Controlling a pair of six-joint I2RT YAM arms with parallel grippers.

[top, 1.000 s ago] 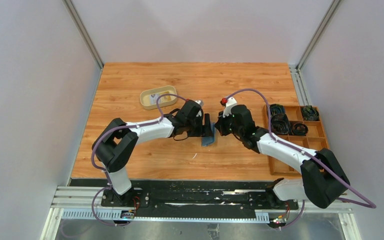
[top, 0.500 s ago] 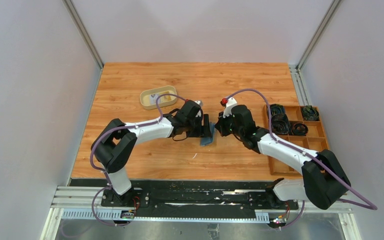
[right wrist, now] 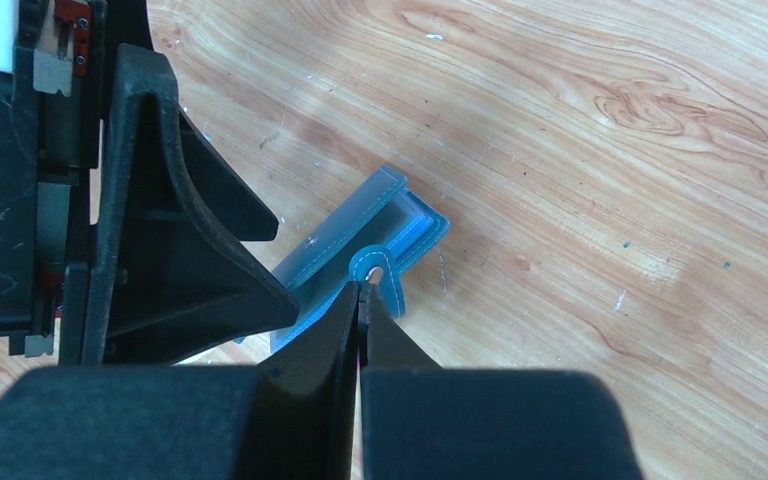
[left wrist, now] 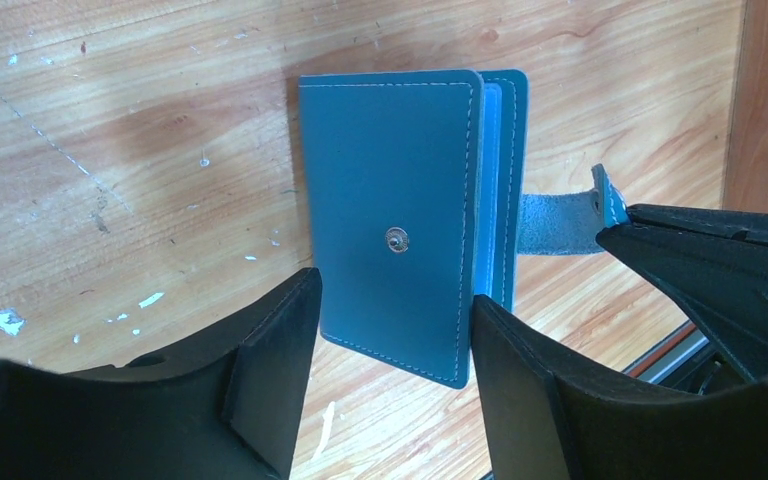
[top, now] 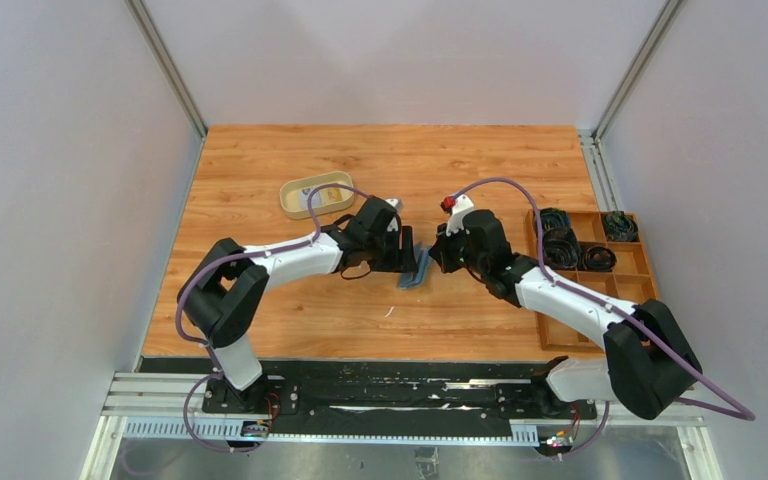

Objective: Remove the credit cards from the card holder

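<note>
The teal-blue card holder [left wrist: 390, 220] stands on edge on the table, folded, with its snap stud facing the left wrist camera. My left gripper [left wrist: 390, 310] is open, its fingers [left wrist: 280, 350] either side of the holder's near end with a gap on the left. My right gripper [right wrist: 362, 292] is shut on the holder's closing tab [right wrist: 373, 268], pulled out sideways. In the top view both grippers meet at the holder [top: 415, 268] mid-table. A pale card [top: 306, 198] and a yellowish one [top: 335, 198] lie in the tan tray. A bright blue card shows in the holder.
The tan oval tray [top: 316, 180] sits behind the left arm. A brown compartmented wooden box [top: 600, 262] with black coiled items stands at the right edge. Bare wood surrounds the holder.
My left gripper's jaws have narrowed a little and its wrist has shifted slightly left. The holder leans a bit more. The right arm has not moved.
</note>
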